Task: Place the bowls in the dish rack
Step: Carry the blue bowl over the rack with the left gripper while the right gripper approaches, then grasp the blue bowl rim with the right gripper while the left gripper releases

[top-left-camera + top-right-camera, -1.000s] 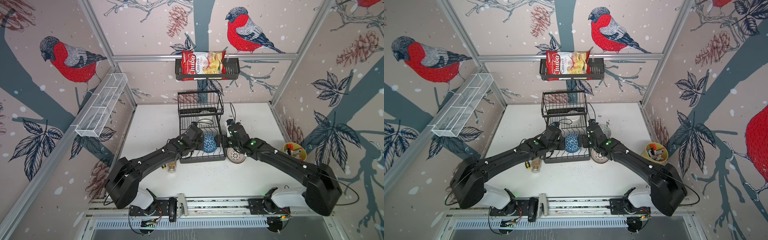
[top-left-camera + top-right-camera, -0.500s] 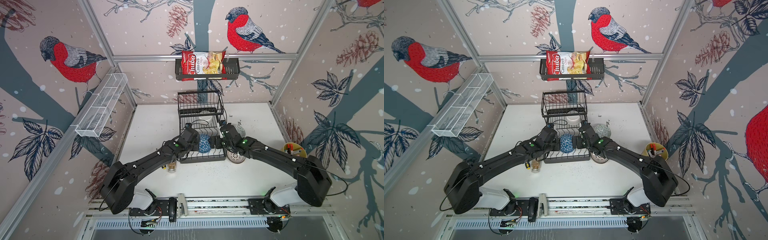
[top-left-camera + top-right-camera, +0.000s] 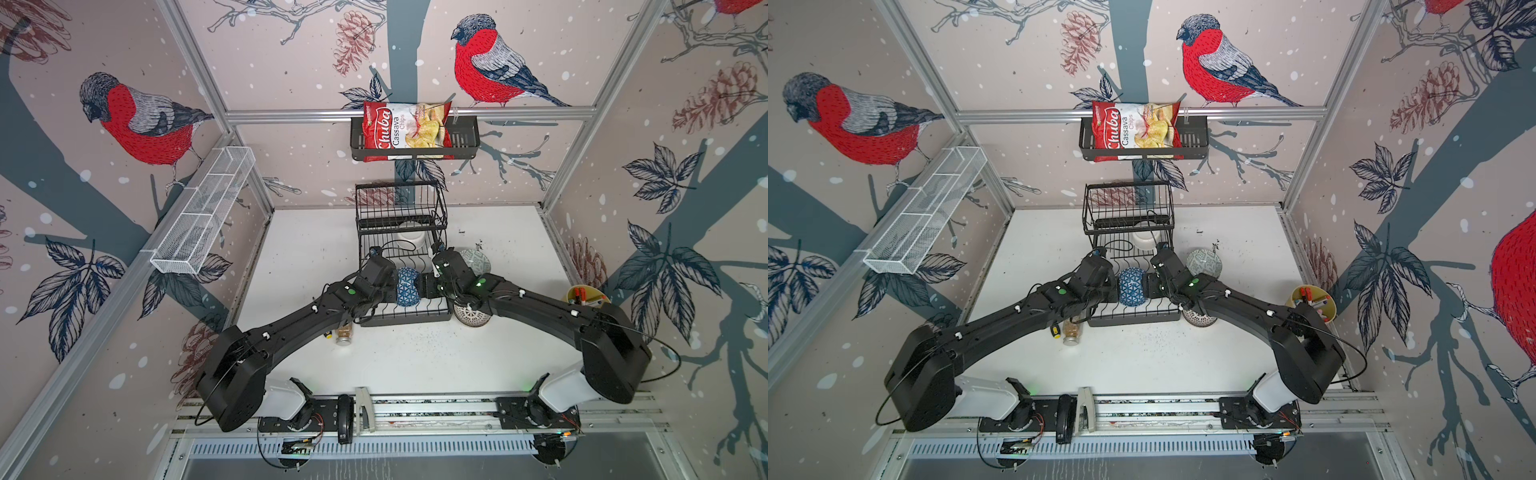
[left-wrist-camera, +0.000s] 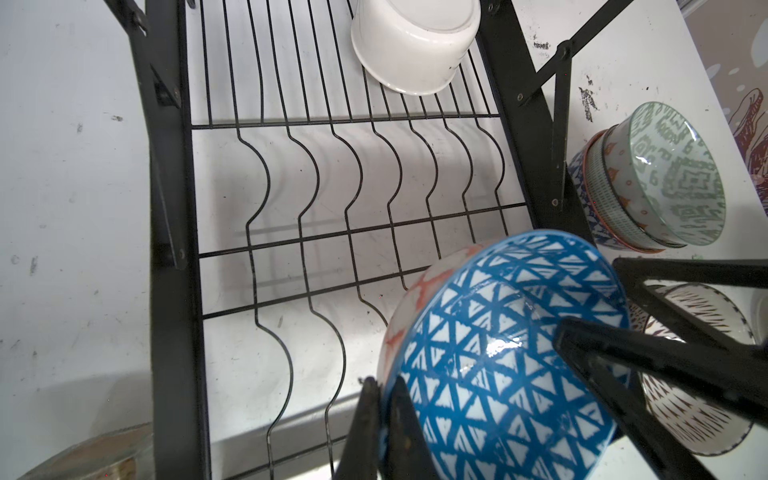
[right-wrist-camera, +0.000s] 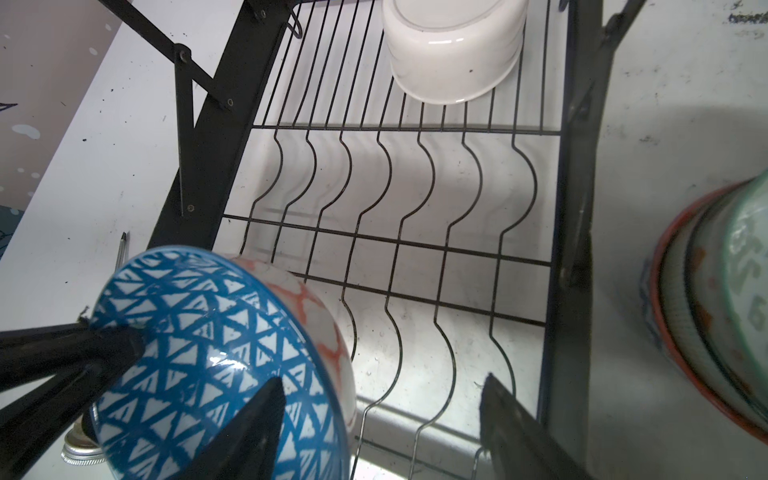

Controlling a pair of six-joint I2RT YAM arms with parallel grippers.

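A bowl with blue triangles inside and an orange-red pattern outside hangs tilted on its side over the lower grid of the dish rack. My left gripper is shut on its rim. My right gripper is open and straddles the opposite rim, one finger inside the blue bowl and the other out over the wires. Both top views show this bowl between the left gripper and right gripper. A white bowl lies upside down at the rack's back.
A stack of bowls topped by a grey-green one stands right of the dish rack. A brown-dashed bowl sits under my right arm. A spice jar lies front left, and a yellow marker pot stands far right.
My right gripper has moved in to the blue bowl and its jaws have narrowed around the rim. The left gripper still holds the bowl, shifted slightly left.
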